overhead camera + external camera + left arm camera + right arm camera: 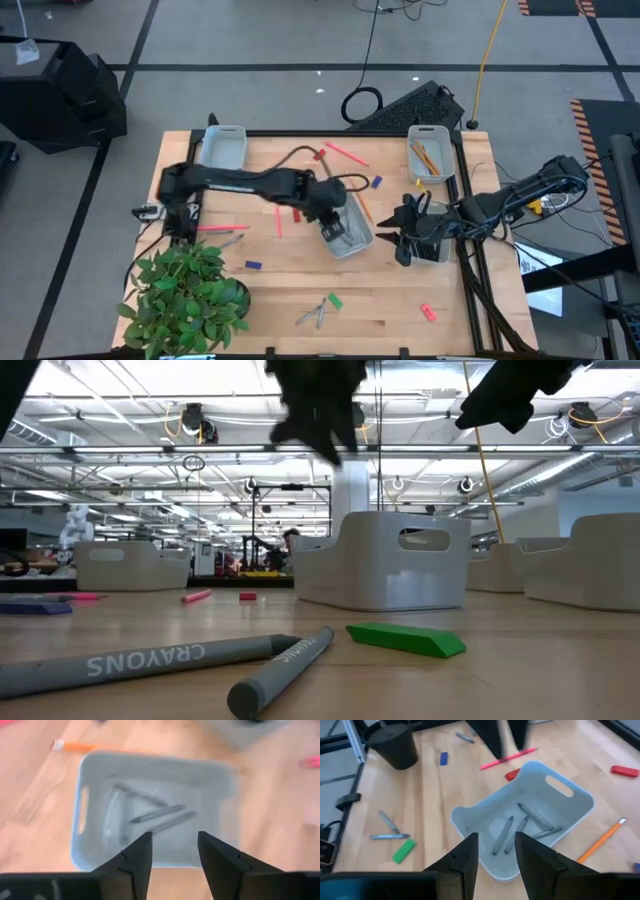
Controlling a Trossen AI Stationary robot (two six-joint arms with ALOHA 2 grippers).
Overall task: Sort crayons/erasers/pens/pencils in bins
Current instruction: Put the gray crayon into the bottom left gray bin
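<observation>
Wooden table (pixel 270 300), left hand (pixel 333 228) (fingers parted) above crayon bin (pixel 358 240)

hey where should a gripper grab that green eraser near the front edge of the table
Grip the green eraser across its narrow width, coming straight down from above. It lies flat on the table, a low wedge-like block, and two grey crayons lie right beside one end, so keep the fingers off that side.

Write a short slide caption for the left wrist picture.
Left gripper, open and empty, hangs over a bin holding grey crayons.
</observation>
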